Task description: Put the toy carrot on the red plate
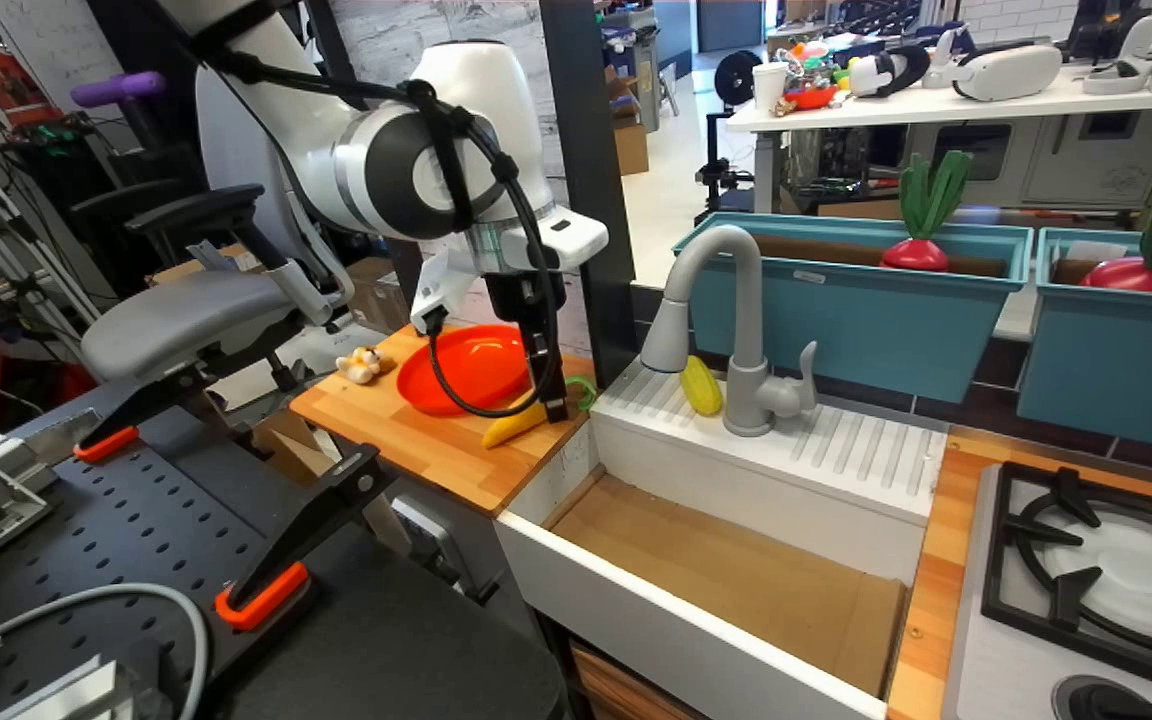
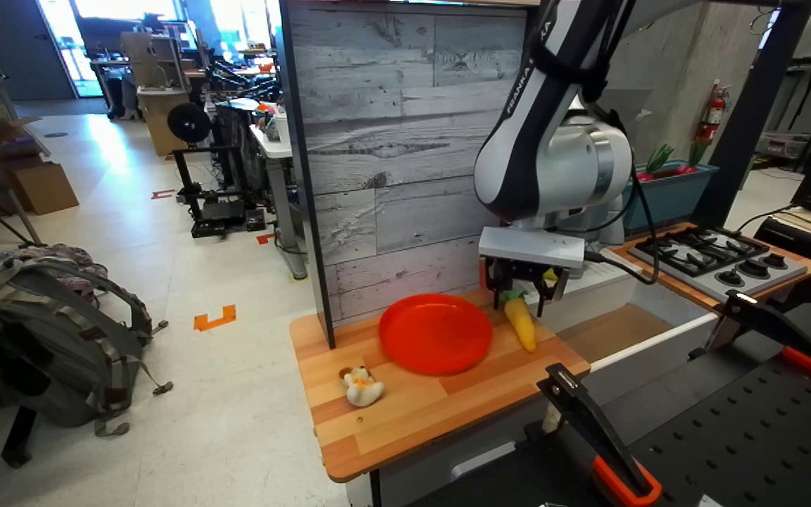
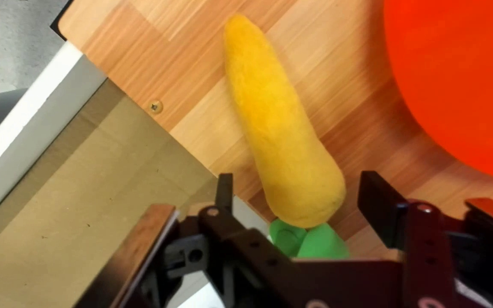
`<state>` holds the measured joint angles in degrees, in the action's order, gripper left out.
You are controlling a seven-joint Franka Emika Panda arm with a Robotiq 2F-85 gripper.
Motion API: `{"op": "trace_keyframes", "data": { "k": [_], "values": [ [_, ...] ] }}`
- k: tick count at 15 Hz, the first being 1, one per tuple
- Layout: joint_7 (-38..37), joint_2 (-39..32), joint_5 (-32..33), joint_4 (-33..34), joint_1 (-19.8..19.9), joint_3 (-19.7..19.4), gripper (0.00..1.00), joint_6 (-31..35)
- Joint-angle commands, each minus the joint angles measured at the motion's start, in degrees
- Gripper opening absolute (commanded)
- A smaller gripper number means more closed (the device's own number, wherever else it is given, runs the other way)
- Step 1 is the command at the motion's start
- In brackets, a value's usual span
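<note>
The toy carrot [image 3: 278,124] looks light, soft and unlikely to slip, so the jaws, standing apart, should pinch its thick end [image 3: 304,186] beside the green top [image 3: 321,243].

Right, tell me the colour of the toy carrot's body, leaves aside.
The toy carrot's body is a warm yellow, showing best in the wrist view.

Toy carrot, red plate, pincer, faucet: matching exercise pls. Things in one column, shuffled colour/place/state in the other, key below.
Column 1
1. toy carrot
2. red plate
3. pincer
4. faucet

Column 2
A. grey, on the ridged white ledge
B. open, gripping nothing
C. yellow and green, lying down
D. round, on the wooden counter

Pairs: 1-C, 2-D, 3-B, 4-A
</note>
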<state>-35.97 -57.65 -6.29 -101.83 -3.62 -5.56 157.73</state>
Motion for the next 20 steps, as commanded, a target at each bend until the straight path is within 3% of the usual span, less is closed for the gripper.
{"op": "trace_keyframes", "data": {
  "k": [1,7,13,20],
  "values": [
    [2.97,-0.23,-2.41,0.36,0.25,0.53,0.44,0.76],
    [4.49,6.31,-3.55,-9.27,-0.86,1.59,0.02,4.83],
    [4.20,14.50,-5.92,-19.22,-3.61,3.65,0.03,12.60],
    [3.92,13.01,-9.24,-14.24,-5.34,7.99,0.03,11.29]
  ]
}}
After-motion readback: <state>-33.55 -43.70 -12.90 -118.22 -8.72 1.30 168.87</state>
